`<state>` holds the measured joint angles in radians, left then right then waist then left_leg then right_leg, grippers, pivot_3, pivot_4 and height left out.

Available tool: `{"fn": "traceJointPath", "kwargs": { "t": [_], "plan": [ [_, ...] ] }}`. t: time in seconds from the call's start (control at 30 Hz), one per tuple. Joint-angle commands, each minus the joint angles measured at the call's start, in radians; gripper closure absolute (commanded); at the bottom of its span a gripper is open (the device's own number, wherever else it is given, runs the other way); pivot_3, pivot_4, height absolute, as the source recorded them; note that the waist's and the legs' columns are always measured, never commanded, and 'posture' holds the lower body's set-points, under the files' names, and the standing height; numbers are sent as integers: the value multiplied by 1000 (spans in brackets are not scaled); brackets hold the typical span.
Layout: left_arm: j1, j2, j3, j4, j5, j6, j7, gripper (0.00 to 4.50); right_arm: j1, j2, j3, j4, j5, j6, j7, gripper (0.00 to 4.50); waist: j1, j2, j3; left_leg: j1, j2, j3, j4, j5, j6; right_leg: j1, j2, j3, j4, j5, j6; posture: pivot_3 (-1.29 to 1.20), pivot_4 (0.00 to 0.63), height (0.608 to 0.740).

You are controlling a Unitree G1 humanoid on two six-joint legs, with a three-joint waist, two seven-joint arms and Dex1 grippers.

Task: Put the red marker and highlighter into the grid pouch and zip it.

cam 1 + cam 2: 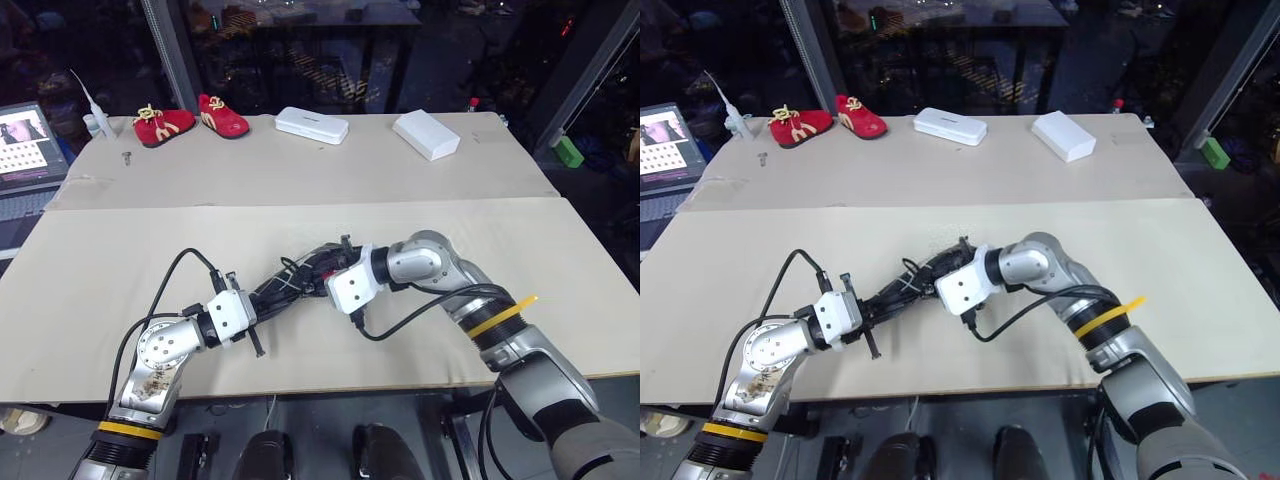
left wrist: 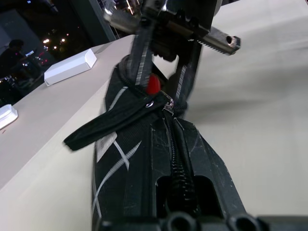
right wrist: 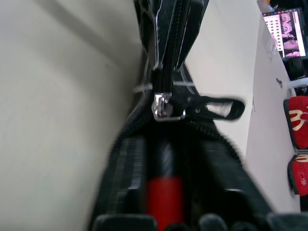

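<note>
The grid pouch [image 1: 288, 285] hangs above the table between my two grippers, its zipper partly open toward the right one. My left gripper [image 1: 258, 303] is shut on the pouch's near end [image 2: 144, 163]. My right gripper [image 2: 161, 94] stands at the open end, its fingers [image 2: 139, 67] apart on either side of the red marker [image 2: 153, 84], whose red end sticks out of the opening. In the right wrist view the red marker [image 3: 163, 197] lies inside the mouth, just short of the zipper slider [image 3: 162, 107] and the black pull cord [image 3: 219, 108]. The highlighter is hidden.
Two white boxes [image 1: 312, 125] [image 1: 426, 134] and a pair of red shoes [image 1: 190, 120] sit along the table's far side. A laptop [image 1: 25, 145] stands at the far left and a green block [image 1: 568, 150] off the far right. The front edge [image 1: 330, 385] runs close behind my arms.
</note>
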<state>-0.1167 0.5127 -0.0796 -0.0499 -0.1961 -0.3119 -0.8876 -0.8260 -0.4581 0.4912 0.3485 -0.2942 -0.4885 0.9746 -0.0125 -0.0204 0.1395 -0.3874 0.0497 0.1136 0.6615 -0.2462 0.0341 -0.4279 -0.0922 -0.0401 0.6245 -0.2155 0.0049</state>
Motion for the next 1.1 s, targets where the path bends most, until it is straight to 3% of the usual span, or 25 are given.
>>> {"fn": "traceJointPath", "kwargs": {
  "t": [0.03, 0.17, 0.27, 0.43, 0.5, 0.73, 0.9, 1.1],
  "plan": [
    [-1, 0, 8, -29, -8, -15, 8, 4500, -59, -17, -73, 40, 1, -9, -67, 1364, 0, 0, 0, 0, 0, 0, 0, 0, 0, 0, 0, 0, 0, 0, 0, 0, 150, 740],
    [-4, 1, 8, -26, -7, -16, 11, 4500, -44, -81, -120, 52, 83, -16, -15, 1364, 2, 0, 0, 0, 0, 0, 0, 0, 0, 0, 0, 0, 0, 0, 0, 0, 150, 740],
    [-5, 1, 6, -25, -6, -17, 13, 4500, -1, -129, -184, -2, 217, 120, 83, 1364, 1, 0, 0, 0, 0, 0, 0, 0, 0, 0, 0, 0, -1, 0, 0, 0, 150, 740],
    [-8, 5, 6, -17, -8, -21, 8, 4500, 113, -218, -298, -287, 604, 670, 282, 1364, 2, 0, 0, 0, 1, -5, 0, 0, 0, 0, -1, 0, -1, 0, 0, 0, 150, 740],
    [-9, 7, 5, -12, -11, -22, 2, 4500, 109, -163, -328, -357, 692, 810, 216, 1364, -6, 0, 0, 0, 1, -6, 0, 0, 0, 1, -1, 0, 0, 0, -1, 0, 150, 740],
    [-3, 29, -34, 26, 49, -94, -34, 4500, 41, 48, -282, -421, 650, 1168, -95, 1364, -10, 0, 0, 3, 2, -5, 0, 0, 0, 0, 1, 0, 2, 1, -3, 0, 150, 740],
    [10, 37, -49, 61, 84, -149, -27, 4500, 33, 69, -260, -494, 691, 1445, -167, 1364, 8, 0, 0, -6, 0, -5, 0, 0, 0, -7, -2, -1, 1, 1, -2, 0, 150, 740],
    [2, 37, -56, 91, 96, -176, -22, 4500, 40, 145, -259, -505, 690, 1609, -286, 1364, 5, 0, 0, -12, 0, -3, 0, 0, 0, -12, -1, -1, 1, 2, -1, 0, 150, 740]
  ]
}}
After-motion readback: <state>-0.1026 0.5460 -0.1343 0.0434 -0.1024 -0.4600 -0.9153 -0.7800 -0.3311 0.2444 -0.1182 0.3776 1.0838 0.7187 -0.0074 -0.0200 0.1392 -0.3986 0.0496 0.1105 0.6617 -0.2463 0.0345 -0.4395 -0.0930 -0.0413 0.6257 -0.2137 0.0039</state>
